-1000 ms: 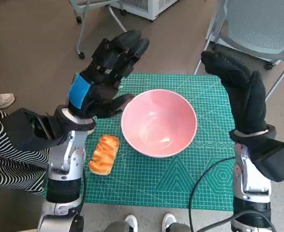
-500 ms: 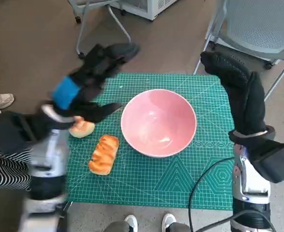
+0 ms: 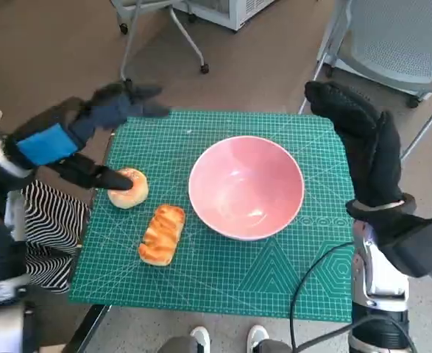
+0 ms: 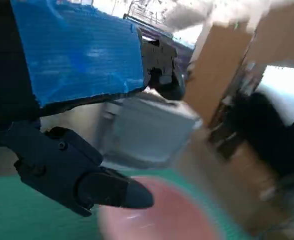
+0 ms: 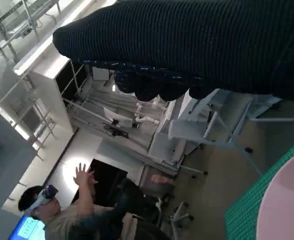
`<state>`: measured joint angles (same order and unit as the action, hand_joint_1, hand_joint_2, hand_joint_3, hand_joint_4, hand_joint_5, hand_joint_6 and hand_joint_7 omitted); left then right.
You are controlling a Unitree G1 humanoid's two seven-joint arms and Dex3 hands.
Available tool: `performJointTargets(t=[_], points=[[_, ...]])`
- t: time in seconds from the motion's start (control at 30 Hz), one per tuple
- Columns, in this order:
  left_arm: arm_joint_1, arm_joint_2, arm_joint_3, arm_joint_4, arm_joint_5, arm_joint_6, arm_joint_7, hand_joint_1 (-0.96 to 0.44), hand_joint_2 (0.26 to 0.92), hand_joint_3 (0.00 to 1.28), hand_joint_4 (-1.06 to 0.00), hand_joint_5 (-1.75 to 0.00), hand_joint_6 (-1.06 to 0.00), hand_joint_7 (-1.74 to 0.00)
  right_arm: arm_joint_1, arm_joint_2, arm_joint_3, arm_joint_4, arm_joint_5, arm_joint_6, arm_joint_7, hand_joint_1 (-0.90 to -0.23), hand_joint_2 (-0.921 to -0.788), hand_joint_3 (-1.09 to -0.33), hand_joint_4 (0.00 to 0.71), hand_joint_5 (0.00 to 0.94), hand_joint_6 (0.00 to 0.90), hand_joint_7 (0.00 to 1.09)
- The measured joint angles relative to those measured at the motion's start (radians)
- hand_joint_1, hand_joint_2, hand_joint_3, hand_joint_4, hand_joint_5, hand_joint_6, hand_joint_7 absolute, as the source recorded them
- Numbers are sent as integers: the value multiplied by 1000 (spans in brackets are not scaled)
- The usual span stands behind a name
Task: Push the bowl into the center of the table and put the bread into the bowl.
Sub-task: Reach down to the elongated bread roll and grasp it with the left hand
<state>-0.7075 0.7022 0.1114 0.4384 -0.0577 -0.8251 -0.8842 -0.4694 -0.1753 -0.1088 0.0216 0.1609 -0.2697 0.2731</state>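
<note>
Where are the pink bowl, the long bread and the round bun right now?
pink bowl [image 3: 246, 185]: head view, middle of its inside.
long bread [image 3: 161, 234]: head view, middle of its ridged top.
round bun [image 3: 129, 189]: head view, its top, beside the left hand [image 3: 68, 140].

Both robot hands [image 3: 79, 136] [image 3: 363, 143] raised, fingers spread.

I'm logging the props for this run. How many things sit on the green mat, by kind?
Round pale bread rolls: 1
Long golden braided bread loaves: 1
Pink round bowls: 1
Total: 3 on the green cutting mat
</note>
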Motion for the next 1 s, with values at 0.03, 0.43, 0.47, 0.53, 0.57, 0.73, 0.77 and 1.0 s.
performJointTargets(t=[0.03, 0.43, 0.47, 0.53, 0.57, 0.73, 0.77, 1.0], points=[[-1, 9, -4, 14, 23, -37, 2, -196, 687, 12, -478, -41, -546, -241, 0, 0, 0, 0, 0, 0, 0, -753, -921, -694, 219, 13, 67, 628], [-66, 102, -139, 246, 264, -506, 35, -193, 688, 1, -547, -1, -621, -42, 0, 6, -3, 5, 20, 3, 0, -750, -921, -694, 216, 10, 68, 625], [-72, 106, -148, 262, 279, -528, 44, -193, 684, 1, -546, -1, -613, -36, 0, 7, -3, 6, 23, 3, 0, -749, -921, -695, 216, 9, 67, 625], [-81, 113, -169, 294, 305, -568, 65, -192, 679, 0, -543, 0, -604, -29, 0, 7, -3, 8, 29, 3, 0, -748, -921, -695, 216, 9, 67, 624], [-84, 114, -176, 305, 318, -582, 77, -192, 675, 1, -528, 0, -591, -21, 0, 8, -3, 9, 32, 3, 0, -748, -921, -695, 216, 9, 67, 624], [-92, 115, -210, 354, 383, -619, 138, -198, 671, 1, -496, 0, -572, -9, 0, 8, -3, 9, 33, 3, 0, -746, -921, -694, 218, 9, 68, 624], [-93, 115, -217, 363, 396, -624, 153, -201, 670, 1, -491, 0, -569, -7, 0, 8, -4, 9, 33, 3, 0, -746, -921, -694, 218, 9, 68, 624], [-93, 111, -259, 400, 476, -657, 234, -223, 675, 3, -469, 0, -565, -5, 1, 8, -6, 10, 34, 3, 0, -746, -921, -689, 217, 7, 67, 620]])
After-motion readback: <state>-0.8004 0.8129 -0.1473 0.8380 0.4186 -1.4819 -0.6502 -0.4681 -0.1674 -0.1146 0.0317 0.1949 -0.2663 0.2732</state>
